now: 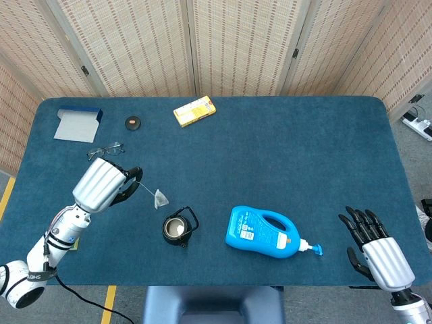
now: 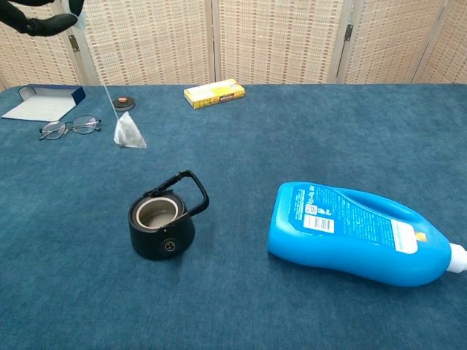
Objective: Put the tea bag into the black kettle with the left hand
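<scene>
My left hand (image 1: 104, 186) is raised over the table's left side and pinches the string of a tea bag (image 1: 160, 198). The bag (image 2: 128, 133) hangs in the air on its string, up and to the left of the black kettle (image 2: 163, 221). The kettle (image 1: 178, 228) stands upright with no lid, its handle tipped to the right. In the chest view only the dark fingertips (image 2: 44, 22) of my left hand show at the top left. My right hand (image 1: 376, 246) hovers open at the table's near right corner, fingers spread.
A blue detergent bottle (image 1: 266, 233) lies on its side right of the kettle. Glasses (image 2: 68, 127), a small round lid (image 1: 133, 122), a blue-and-white box (image 1: 77, 125) and a yellow box (image 1: 194, 111) lie toward the back.
</scene>
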Action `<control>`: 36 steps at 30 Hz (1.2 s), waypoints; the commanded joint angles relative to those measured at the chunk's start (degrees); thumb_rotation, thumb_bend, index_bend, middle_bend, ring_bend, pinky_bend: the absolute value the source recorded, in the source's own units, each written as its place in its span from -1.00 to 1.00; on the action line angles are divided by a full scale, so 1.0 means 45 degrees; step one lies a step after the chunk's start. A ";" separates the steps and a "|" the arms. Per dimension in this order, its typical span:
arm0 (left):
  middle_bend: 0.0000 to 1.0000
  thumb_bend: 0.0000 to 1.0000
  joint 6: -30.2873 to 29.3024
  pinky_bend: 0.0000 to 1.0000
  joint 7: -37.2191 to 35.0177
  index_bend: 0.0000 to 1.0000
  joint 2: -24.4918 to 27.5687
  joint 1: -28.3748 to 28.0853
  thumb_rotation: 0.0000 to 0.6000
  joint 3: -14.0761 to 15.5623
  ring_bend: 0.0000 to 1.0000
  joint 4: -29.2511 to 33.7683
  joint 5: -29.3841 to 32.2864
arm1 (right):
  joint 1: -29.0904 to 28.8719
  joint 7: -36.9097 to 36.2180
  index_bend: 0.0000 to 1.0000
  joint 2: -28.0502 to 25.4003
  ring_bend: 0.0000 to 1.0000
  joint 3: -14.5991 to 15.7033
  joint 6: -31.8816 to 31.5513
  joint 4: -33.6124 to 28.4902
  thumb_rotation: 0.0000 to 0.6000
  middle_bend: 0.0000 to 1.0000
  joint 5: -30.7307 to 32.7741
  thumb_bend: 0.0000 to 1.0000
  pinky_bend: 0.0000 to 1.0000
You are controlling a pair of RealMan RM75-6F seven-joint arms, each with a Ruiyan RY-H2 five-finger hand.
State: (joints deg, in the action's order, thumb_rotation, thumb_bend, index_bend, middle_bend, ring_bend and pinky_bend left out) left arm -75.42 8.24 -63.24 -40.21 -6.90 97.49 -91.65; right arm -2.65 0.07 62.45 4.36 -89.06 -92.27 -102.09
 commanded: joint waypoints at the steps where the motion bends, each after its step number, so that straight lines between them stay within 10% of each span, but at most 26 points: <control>1: 1.00 0.25 -0.0049 1.00 0.0207 0.49 -0.0229 0.0122 1.00 0.0142 1.00 0.0039 -0.0307 | 0.0096 0.0127 -1.00 0.0071 -1.00 0.0099 -0.0183 0.0099 1.00 -1.00 -0.0230 0.16 -1.00; 36: 1.00 0.26 0.0334 1.00 0.1158 0.44 -0.1902 0.0619 1.00 0.0843 1.00 -0.0390 -0.2064 | 0.1064 -0.0162 -1.00 0.0174 -1.00 0.0226 -0.2104 0.0628 1.00 -1.00 -0.0916 0.16 -1.00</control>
State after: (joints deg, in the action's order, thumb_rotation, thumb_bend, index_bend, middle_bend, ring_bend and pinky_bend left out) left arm -73.97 13.28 -71.68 -37.43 -3.15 95.74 -100.79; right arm 2.12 -0.66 63.23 5.38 -98.51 -89.47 -106.20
